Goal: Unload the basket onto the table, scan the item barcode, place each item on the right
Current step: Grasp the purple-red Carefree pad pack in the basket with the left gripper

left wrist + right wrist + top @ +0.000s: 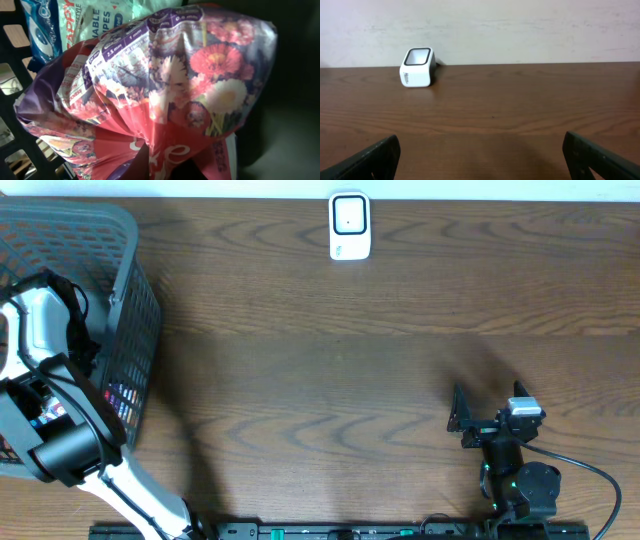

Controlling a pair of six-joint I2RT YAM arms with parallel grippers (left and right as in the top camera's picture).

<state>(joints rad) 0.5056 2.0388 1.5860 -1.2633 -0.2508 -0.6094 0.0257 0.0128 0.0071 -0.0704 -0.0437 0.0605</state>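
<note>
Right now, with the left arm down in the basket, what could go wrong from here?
The left gripper seems shut on crumpled film of the floral packet only, so it may slip on lifting. The wipes pack lies against it and the basket wall is high; either could snag. No barcode shows, and the scanner stands far across the table.

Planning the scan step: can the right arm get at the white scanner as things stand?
Probably yes. The right gripper is open and faces the scanner across the table, with nothing between them. Whether the arm stretches that far is unclear.
</note>
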